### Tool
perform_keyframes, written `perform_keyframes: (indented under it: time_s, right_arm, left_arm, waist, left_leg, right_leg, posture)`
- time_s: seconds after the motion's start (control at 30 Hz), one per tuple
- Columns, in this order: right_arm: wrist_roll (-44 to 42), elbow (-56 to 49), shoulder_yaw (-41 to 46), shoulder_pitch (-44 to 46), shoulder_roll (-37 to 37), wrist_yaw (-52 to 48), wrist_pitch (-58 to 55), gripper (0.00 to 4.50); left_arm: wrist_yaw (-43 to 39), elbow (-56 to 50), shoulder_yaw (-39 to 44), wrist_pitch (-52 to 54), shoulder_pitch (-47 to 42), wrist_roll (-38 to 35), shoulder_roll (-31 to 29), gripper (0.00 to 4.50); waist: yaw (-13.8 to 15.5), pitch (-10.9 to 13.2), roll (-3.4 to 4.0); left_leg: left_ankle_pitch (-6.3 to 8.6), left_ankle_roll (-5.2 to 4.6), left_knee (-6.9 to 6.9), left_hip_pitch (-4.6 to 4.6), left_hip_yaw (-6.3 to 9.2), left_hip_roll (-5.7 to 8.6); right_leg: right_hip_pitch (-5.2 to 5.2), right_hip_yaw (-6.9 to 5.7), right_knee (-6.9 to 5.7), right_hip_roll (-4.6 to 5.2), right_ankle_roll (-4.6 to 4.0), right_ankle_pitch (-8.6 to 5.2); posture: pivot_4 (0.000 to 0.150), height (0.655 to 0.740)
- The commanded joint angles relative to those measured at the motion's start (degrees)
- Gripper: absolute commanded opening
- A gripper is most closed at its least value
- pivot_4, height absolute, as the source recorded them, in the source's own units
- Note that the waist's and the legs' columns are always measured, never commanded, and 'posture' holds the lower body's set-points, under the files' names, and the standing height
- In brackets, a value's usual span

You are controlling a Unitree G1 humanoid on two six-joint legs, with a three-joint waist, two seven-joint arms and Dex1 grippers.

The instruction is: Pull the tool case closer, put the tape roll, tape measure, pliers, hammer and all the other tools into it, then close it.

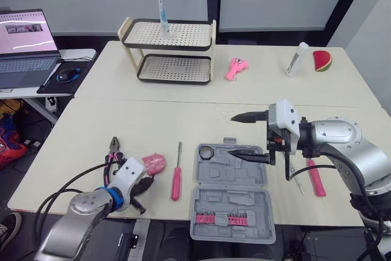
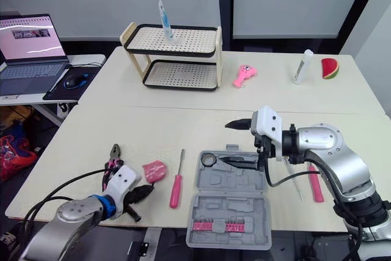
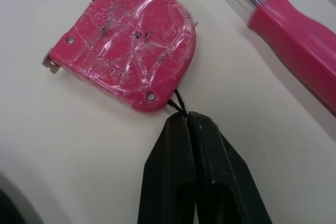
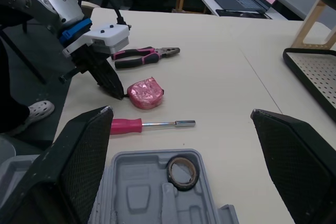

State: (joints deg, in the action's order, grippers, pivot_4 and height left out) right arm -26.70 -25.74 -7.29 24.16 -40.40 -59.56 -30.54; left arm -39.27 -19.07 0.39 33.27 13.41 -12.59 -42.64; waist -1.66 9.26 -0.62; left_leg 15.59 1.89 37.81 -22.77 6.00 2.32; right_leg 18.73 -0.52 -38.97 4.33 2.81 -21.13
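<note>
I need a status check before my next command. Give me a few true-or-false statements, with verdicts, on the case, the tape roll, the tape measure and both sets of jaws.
1. The tape roll sits inside the tool case. True.
2. The tape measure is in the case too. False: it lies on the table, left of the case, between the pliers and the pink screwdriver.
3. The right gripper hangs over the case with its jaws wide open. True.
4. The case is closed. False: it lies open, lid flat on the table.
5. The left gripper has its jaws open. False: they are shut, pinching the tape measure's thin black cord.
</note>
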Motion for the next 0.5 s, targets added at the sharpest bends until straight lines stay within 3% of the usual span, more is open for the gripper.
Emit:
perform_keyframes:
  time_s: [0.03,0.5]
  right_arm:
    - [-1.92,-3.90,-0.28,-0.50,0.02,0.02,-0.87,4.50]
    - [-2.48,-6.48,-0.97,-1.63,-1.23,-0.15,-2.61,4.50]
  left_arm:
    - [-3.09,0.09,-0.05,-0.64,1.49,0.01,-2.22,0.04]
    - [-6.01,1.43,2.62,-4.09,5.85,0.65,-6.06,0.04]
  waist:
    - [0.06,0.01,0.01]
    - [-0.14,0.02,0.03]
  left_leg:
    - [0.00,0.00,0.00,0.00,0.00,0.00]
    - [0.13,-0.23,-0.01,0.01,0.04,-0.01]
  right_leg:
    - [0.00,-0.01,0.00,0.00,0.00,0.00]
    - [0.01,-0.02,-0.02,-0.02,0.00,0.00]
  posture:
    - [0.150,0.7400]
    - [0.150,0.7400]
